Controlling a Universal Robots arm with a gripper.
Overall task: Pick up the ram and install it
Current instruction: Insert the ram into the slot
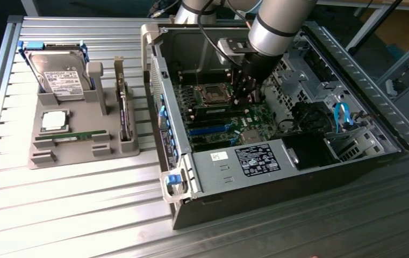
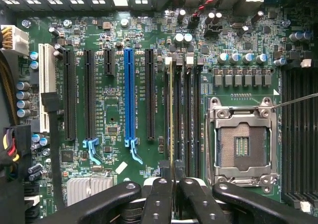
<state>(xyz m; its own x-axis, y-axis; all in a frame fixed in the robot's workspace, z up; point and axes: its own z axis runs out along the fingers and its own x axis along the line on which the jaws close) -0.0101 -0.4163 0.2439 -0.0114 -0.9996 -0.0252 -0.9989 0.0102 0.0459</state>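
a ribbed metal table (image 1: 82,215) carries everything; past its far corner, at the exterior view's right, stand aluminium bars (image 1: 405,62) and a brown panel (image 1: 408,27). on the exterior view's left part of the table sits a grey tray (image 1: 82,154). it holds a silver hard drive (image 1: 62,75) at its far end, a square processor chip (image 1: 54,121) nearer, and a spare green stick (image 1: 71,135) lying flat just near of the chip. to the exterior view's right lies an open computer case (image 1: 262,203) with its motherboard (image 2: 114,110) exposed. the arm (image 1: 276,27) reaches down into the case. the gripper (image 2: 173,186) is clenched on the ram (image 2: 171,110), held on edge along the memory slots (image 2: 191,114) beside the empty processor socket (image 2: 242,144). whether it is seated cannot be told.
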